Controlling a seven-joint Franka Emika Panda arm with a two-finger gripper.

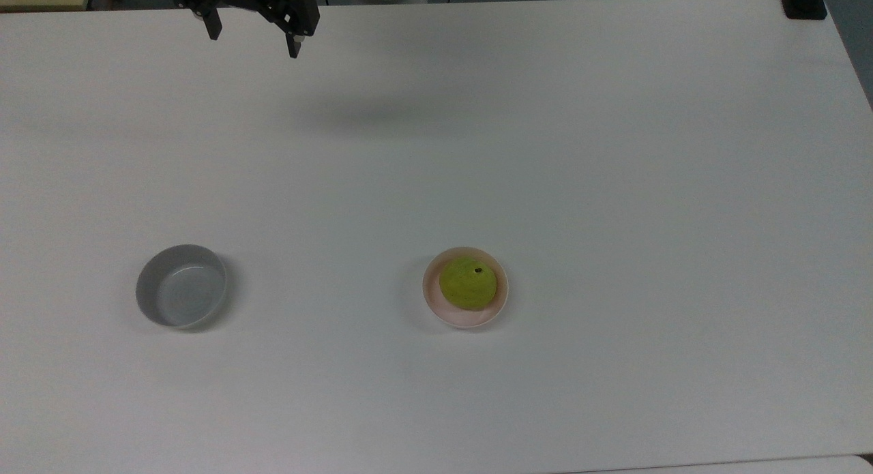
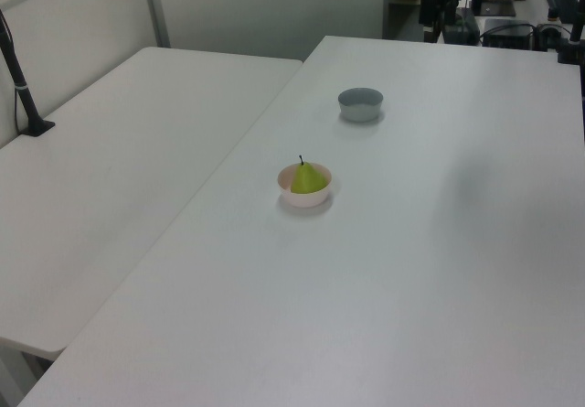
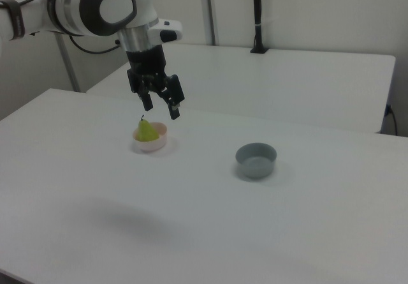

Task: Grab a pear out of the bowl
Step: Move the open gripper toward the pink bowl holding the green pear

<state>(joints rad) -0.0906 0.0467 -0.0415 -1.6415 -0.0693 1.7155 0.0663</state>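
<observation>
Arm raised, pear in pink bowl.
Gripper (image 1: 254, 43) hangs above the white bench (image 1: 614, 153), pointing down, fingers (image 3: 174, 111) spread, holding nothing. Pear (image 1: 468, 282) sits in the bowl (image 1: 436, 300); grey bowl (image 1: 181, 286) stands well apart.

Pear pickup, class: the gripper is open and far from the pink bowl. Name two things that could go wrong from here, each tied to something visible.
1. The pear nearly fills the small pink bowl, so a gripper finger coming down could strike the rim and tip or drag the bowl.
2. The pear is rounded and tapers toward its stem, so a grasp placed high may slip off.
</observation>
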